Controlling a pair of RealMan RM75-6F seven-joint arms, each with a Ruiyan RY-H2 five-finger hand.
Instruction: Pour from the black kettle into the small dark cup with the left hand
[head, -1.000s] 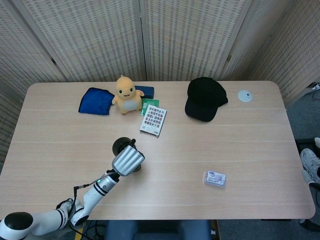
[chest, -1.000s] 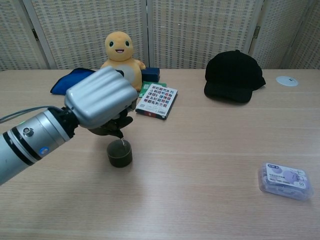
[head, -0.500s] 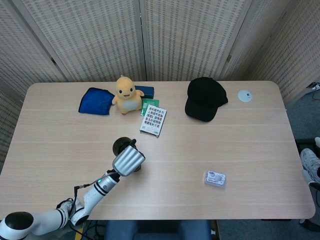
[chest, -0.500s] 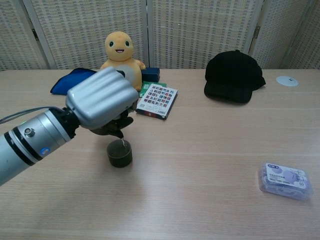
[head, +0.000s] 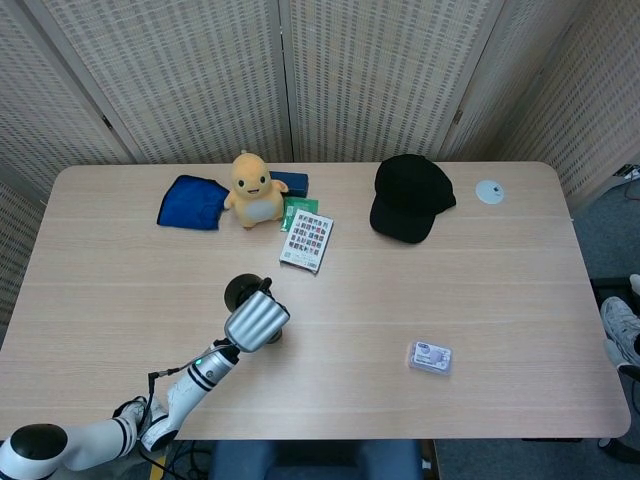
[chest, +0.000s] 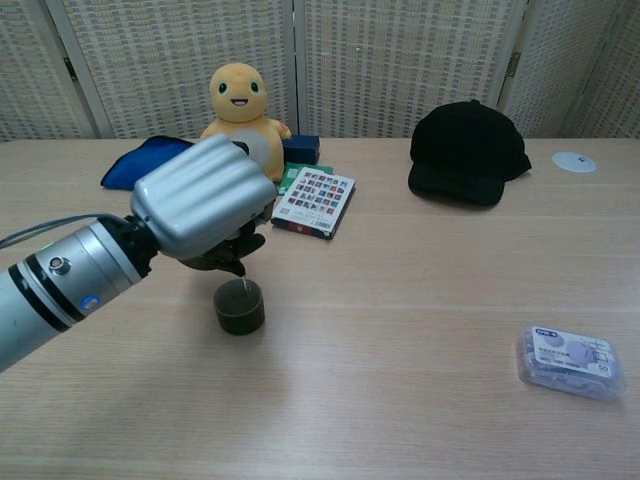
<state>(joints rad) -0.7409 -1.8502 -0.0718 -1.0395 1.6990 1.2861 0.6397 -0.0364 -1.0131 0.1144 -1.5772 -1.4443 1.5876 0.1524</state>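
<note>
My left hand (chest: 203, 207) grips the black kettle (chest: 218, 254), which is mostly hidden behind its silver back. The kettle is tilted, its spout down over the small dark cup (chest: 239, 307), and a thin stream falls into the cup. The cup stands upright on the table just below and right of the hand. In the head view my left hand (head: 256, 320) covers the cup, and only the kettle's dark body (head: 240, 292) shows behind it. My right hand appears in neither view.
At the back of the table (chest: 400, 330) lie a blue cloth (chest: 140, 161), a yellow plush toy (chest: 240, 105), a patterned booklet (chest: 314, 201) and a black cap (chest: 467, 152). A small clear box (chest: 570, 362) sits front right, a white disc (chest: 574, 161) far right.
</note>
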